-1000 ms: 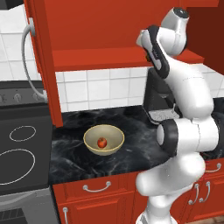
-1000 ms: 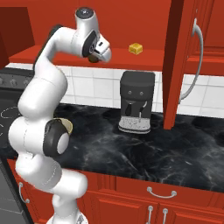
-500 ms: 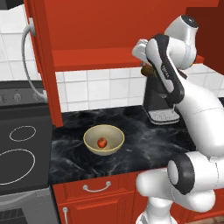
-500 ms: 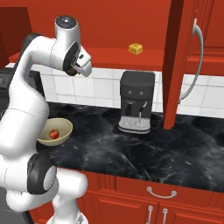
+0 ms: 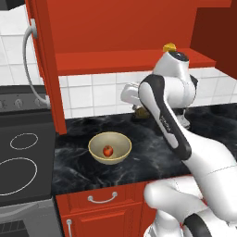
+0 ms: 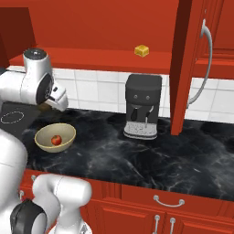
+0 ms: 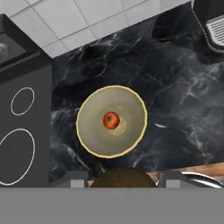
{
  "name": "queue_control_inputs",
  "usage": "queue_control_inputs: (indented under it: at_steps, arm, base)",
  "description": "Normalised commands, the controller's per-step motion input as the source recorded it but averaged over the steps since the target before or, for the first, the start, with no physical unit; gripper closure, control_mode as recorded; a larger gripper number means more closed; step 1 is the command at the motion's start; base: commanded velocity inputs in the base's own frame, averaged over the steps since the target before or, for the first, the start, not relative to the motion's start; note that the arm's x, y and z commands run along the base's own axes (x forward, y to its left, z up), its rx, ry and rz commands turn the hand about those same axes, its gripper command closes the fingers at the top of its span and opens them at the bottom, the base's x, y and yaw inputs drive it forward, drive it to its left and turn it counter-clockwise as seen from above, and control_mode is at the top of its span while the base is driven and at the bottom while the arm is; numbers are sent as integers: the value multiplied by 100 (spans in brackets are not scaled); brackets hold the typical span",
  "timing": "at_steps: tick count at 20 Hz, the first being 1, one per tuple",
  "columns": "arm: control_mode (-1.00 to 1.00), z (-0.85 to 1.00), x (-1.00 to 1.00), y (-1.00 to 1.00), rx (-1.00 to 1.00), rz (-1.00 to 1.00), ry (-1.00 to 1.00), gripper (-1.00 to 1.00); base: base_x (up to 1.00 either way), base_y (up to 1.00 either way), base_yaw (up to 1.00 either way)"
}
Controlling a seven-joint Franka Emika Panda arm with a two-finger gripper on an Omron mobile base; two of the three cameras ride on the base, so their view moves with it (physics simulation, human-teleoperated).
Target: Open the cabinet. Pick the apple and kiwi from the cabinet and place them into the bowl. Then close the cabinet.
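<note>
Gripper, swung left since earlier, kiwi above bowl.

Glossy black marble counter

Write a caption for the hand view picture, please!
Kiwi held between the jaws above the bowl, where the apple already sits.

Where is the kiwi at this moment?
In the hand view the kiwi sits between the gripper fingers, above the counter, just short of the bowl holding the apple.
</note>
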Motion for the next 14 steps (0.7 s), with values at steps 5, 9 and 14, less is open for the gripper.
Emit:
queue_control_inputs:
  at_steps: [5, 9, 14]
  arm:
    - [-100, -100, -12, 75, -18, 9, 18, 100]
    - [-100, -100, 48, 53, -28, 2, 16, 100]
    - [-100, -67, 100, 8, -10, 1, 3, 100]
  base:
    - [0, 0, 0]
    - [0, 0, 0]
    - [0, 0, 0]
